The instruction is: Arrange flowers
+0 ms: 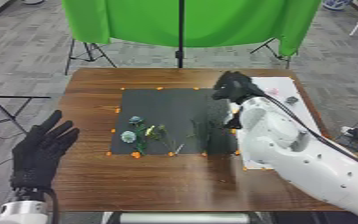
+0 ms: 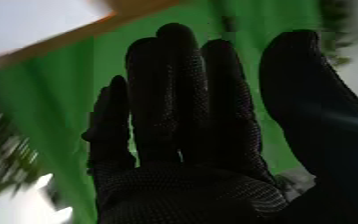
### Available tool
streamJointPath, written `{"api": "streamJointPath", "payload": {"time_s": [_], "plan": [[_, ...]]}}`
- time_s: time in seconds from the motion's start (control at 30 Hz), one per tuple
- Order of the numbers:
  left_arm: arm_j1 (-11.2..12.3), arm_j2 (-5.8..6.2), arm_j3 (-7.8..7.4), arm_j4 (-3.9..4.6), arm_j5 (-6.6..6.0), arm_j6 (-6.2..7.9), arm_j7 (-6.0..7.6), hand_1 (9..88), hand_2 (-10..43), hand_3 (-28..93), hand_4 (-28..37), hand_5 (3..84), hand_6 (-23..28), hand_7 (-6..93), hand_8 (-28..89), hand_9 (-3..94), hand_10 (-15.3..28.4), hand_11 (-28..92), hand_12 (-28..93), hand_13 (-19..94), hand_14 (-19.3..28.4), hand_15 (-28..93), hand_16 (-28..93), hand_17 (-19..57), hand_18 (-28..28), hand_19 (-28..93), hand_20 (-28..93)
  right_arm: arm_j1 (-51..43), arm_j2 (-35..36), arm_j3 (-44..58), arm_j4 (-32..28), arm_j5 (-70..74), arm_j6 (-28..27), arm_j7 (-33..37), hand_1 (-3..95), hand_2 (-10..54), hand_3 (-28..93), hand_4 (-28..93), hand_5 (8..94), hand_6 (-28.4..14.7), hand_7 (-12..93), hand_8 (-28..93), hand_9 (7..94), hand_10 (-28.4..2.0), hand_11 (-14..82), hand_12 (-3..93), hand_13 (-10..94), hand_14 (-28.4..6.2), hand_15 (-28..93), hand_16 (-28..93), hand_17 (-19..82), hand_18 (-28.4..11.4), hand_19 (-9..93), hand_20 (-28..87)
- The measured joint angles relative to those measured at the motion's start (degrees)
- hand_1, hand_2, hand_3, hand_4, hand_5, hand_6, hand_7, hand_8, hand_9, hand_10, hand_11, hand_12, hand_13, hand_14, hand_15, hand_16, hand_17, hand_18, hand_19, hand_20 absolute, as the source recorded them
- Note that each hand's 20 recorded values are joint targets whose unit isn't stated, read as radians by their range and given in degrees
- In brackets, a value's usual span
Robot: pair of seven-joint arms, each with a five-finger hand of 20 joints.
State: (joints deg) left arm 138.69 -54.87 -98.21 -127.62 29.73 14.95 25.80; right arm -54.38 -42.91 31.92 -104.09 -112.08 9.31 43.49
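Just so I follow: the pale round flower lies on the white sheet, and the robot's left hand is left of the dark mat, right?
No: in the head view the pale round flower lies on the dark mat, not the white sheet. The left hand is left of the mat.

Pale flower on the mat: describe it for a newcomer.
On the brown table, find the dark mat; its near left part holds a flower cluster. The pale flower is leftmost there: wide, whitish head, unlike the blue-green flower beyond it and the slim yellowish bloom to its right.
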Motion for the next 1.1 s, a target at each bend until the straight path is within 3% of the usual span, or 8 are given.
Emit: {"api": "streamJointPath", "payload": {"time_s": [0.27, 0.47, 0.73, 0.97, 1.1], "plan": [[0.0, -0.32, 0.47, -0.02, 0.07, 0.08, 0.15, 23.1, 7.5, 78, -27.3, 40.3, 9.8, 9.8, -9, 36.3, 21.0, 23, 11, 25, 28.4, 51, -9, -8.8, 28.4, 57, 11, 5.2, 6.0, -7.8, 8.8, -6.8, 0.1, 5.0, 38.0, -9.5, 82, -28, 58.9, 1.9, 15, -13, 61.3, -14.3, 21.9, 14.2, 53, -12.0, 70, 11, 18, -22.2, 80, 47], [-0.2, 0.00, 1.28, -0.02, 0.11, 0.11, 0.06, 23.3, 7.5, 78, -26.9, 40.3, 9.8, 9.8, -9, 36.3, 20.8, 23, 11, 25, 28.4, 51, -9, -8.8, 28.4, 57, 11, 7.3, 5.5, -12.6, 11.7, -9.0, -1.9, 9.7, 37.9, -9.5, 82, -28, 57.9, 2.0, 15, -14, 61.4, -14.3, 22.1, 14.3, 53, -12.3, 71, 11, 18, -22.2, 80, 47], [-1.1, -0.87, 1.31, 0.04, 0.76, 0.04, -1.13, 23.3, 7.5, 78, -26.6, 40.3, 9.8, 9.8, -9, 36.3, 20.9, 23, 10, 25, 28.4, 51, -9, -8.8, 28.4, 57, 11, 8.7, 1.6, -13.1, 18.2, -7.0, -6.9, 9.5, 37.8, -9.5, 80, -28, 57.9, 3.0, 15, -14, 62.6, -13.9, 22.6, 14.3, 54, -12.0, 71, 11, 18, -22.1, 80, 46], [-2.1, -0.90, 1.70, 0.30, 0.81, 0.03, -1.55, 23.5, 7.5, 78, -26.6, 40.4, 9.8, 9.9, -9, 36.3, 21.0, 23, 10, 25, 28.4, 51, -9, -8.8, 28.4, 57, 11, 10.0, -1.1, -14.1, 22.4, -7.3, -8.8, 8.6, 43.9, -9.5, 76, -28, 68.8, 4.1, 15, -10, 73.2, -10.1, 24.4, 15.9, 62, -8.5, 70, 13, 21, -21.1, 82, 45], [-2.7, -0.83, 2.20, 0.49, 0.80, 0.00, -1.53, 23.5, 7.5, 78, -26.6, 40.4, 9.8, 9.9, -9, 36.2, 20.9, 23, 10, 25, 28.4, 51, -9, -8.8, 28.4, 57, 11, 10.5, -2.3, -14.0, 23.6, -8.2, -9.4, 8.8, 53.6, -9.5, 68, -28, 82.5, 3.2, 19, 0, 88.0, -6.3, 15.3, 32.4, 70, -4.7, 67, 21, 26, -19.6, 85, 43]]}}
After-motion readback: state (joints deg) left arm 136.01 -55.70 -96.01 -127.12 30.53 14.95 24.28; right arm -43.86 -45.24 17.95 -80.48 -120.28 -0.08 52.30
